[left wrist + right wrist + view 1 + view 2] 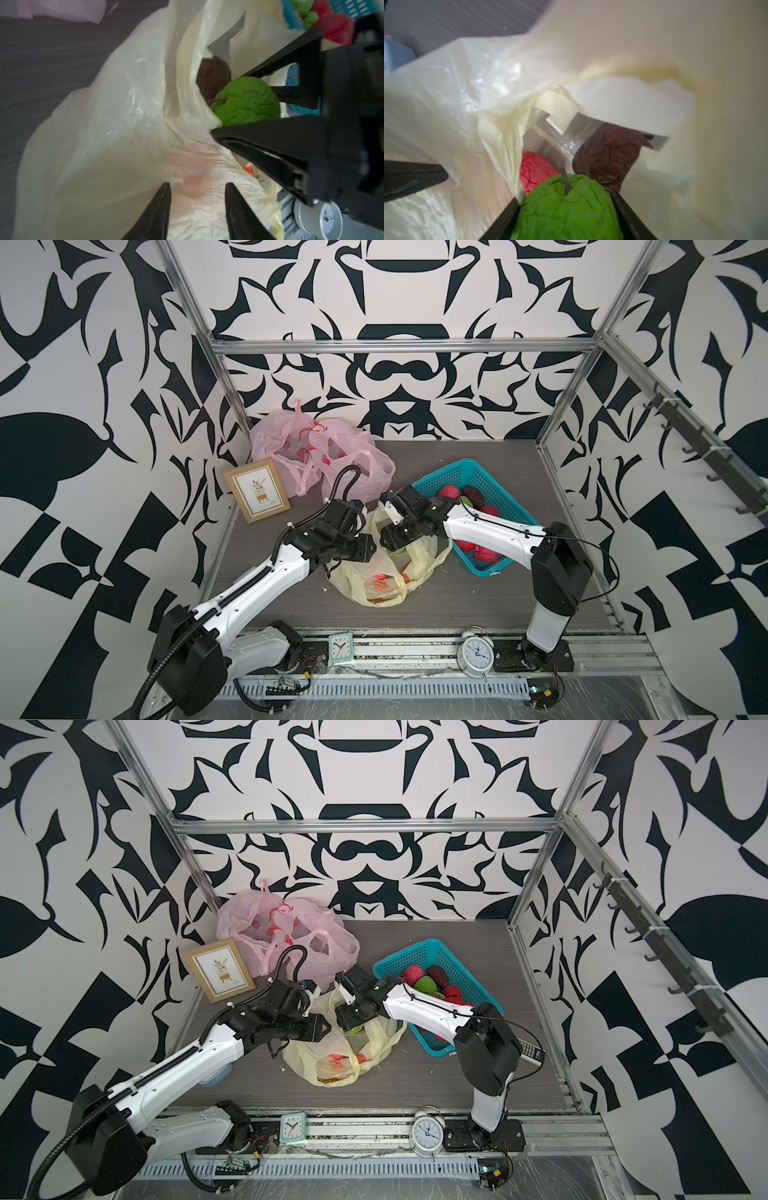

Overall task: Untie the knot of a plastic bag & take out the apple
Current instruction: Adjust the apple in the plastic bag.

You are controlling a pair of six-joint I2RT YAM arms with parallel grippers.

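white arm shells (266, 572), black joints (328, 539), ribbed black cable hose (347, 467), black tapered jaws

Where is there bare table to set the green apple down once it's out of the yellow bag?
Bare table runs along the back wall between the pink bags and teal basket, and between the yellow bag and the front rail. Crowded: the middle, where left arm and right arm meet over the bag, and the picture frame corner.
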